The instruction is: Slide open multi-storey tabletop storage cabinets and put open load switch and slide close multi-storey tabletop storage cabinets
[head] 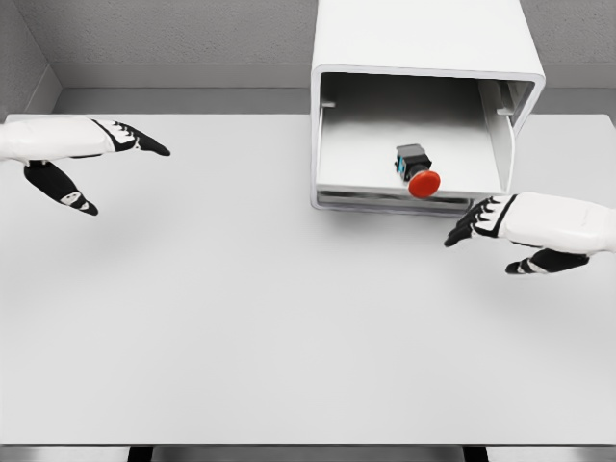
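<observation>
I am looking down across the table (241,327), the biggest thing before me, with the storage cabinet (423,58) standing just beyond and to the left of my right hand (534,226), its drawer (409,197) pulled out toward me. The load switch (417,169), black-bodied with a red button, is lying inside that drawer, slightly ahead of my right fingertips and apart from them. So I am judging the opening and the placing as done, and the sliding shut as the part left to do, since the drawer front is standing well out from the cabinet body. My right hand is hovering just in front of the drawer's right corner, fingers stretched out flat and apart, thumb hanging below, gripping nothing; whether a fingertip is grazing the drawer edge I cannot tell. My left hand (82,154) is waiting far off to the side, well away from the cabinet, likewise spread and empty
</observation>
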Controlling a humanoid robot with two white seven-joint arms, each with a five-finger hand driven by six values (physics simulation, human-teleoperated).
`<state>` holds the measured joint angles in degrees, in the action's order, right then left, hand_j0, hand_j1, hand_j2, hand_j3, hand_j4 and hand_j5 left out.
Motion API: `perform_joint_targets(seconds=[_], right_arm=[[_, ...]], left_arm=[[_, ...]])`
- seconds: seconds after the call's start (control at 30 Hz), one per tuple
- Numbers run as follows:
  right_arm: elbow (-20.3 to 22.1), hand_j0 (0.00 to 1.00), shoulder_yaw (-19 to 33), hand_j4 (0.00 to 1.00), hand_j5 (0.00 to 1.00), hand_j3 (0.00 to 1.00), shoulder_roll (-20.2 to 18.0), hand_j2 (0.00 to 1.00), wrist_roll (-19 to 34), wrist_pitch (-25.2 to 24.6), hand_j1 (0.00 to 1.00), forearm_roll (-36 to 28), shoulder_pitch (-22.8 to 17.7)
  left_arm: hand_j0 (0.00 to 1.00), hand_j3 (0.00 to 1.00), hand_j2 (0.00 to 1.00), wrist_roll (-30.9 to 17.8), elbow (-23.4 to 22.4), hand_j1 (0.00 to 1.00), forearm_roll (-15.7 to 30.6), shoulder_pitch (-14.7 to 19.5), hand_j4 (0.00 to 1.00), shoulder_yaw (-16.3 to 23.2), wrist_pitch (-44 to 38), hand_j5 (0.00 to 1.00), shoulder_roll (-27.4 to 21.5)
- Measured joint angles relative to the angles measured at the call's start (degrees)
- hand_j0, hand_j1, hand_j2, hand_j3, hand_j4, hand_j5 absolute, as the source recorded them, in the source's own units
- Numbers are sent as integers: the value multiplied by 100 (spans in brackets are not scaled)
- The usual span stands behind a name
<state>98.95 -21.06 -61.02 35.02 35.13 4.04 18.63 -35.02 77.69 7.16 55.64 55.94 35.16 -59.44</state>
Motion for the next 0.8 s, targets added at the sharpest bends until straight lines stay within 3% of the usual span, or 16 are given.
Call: perform_joint_targets(seconds=[0.57, 0.8], right_arm=[[-856, 87, -765, 87, 87, 87, 422, 87, 1, 0, 87, 19, 1213], [-1151, 89, -973, 89, 89, 89, 558, 89, 1, 3, 89, 86, 1389]], left_arm=[[100, 100, 100, 0, 0, 100, -2, -26, 100, 3, 0, 100, 16], [100, 100, 100, 0, 7, 100, 2, -26, 100, 3, 0, 100, 16]])
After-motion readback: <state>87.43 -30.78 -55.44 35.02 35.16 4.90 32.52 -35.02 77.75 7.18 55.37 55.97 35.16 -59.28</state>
